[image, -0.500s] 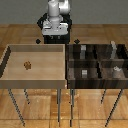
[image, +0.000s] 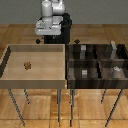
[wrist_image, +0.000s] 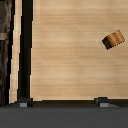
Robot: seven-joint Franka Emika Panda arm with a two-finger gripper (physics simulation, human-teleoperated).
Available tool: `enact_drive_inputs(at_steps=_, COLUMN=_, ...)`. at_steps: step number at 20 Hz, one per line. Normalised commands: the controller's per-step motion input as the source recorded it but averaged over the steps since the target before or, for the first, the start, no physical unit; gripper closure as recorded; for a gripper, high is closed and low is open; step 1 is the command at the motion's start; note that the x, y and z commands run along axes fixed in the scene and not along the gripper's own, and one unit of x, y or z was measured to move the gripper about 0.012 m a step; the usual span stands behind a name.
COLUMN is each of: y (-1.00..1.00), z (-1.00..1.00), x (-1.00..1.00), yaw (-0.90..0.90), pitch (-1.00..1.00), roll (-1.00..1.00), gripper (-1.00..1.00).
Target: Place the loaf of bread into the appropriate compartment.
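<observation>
The loaf of bread (image: 28, 65) is a tiny golden-brown lump lying on the floor of the tan tray (image: 45, 67), toward the exterior view's left. In the wrist view the loaf of bread (wrist_image: 113, 39) rests on the tray's wood floor, off to one side of the fingers. My gripper (image: 48, 31) hangs high above the tray's far rim, well away from the loaf. Its two fingertips (wrist_image: 22, 102) stand wide apart, so the gripper (wrist_image: 62, 102) is open and holds nothing.
A dark box of compartments (image: 95, 61) stands against the tray on the exterior view's right. Small grey blocks (image: 85, 73) and a whitish can (image: 116, 71) sit in its cells. Both containers rest on thin-legged stands above a wood floor.
The arm seems to have shifted slightly toward the exterior view's left. The loaf has not moved.
</observation>
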Motion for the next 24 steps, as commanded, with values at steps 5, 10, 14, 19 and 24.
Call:
enact_drive_inputs(at_steps=5, y=-1.00, z=0.00, x=0.00, yaw=0.00, pitch=0.00, roll=0.00, gripper=-1.00)
enact_drive_inputs(at_steps=10, y=-1.00, z=0.00, x=0.00, yaw=0.00, pitch=0.00, roll=0.00, gripper=-1.00)
enact_drive_inputs(at_steps=14, y=-0.25, z=0.00, x=0.75, yaw=0.00, pitch=0.00, roll=0.00, gripper=-1.00)
enact_drive_inputs(at_steps=19, y=0.00, z=0.00, x=1.00, yaw=0.00, pitch=0.00, roll=0.00, gripper=-1.00)
enact_drive_inputs(at_steps=24, y=0.00, z=0.00, x=1.00, yaw=0.00, pitch=0.00, roll=0.00, gripper=-1.00)
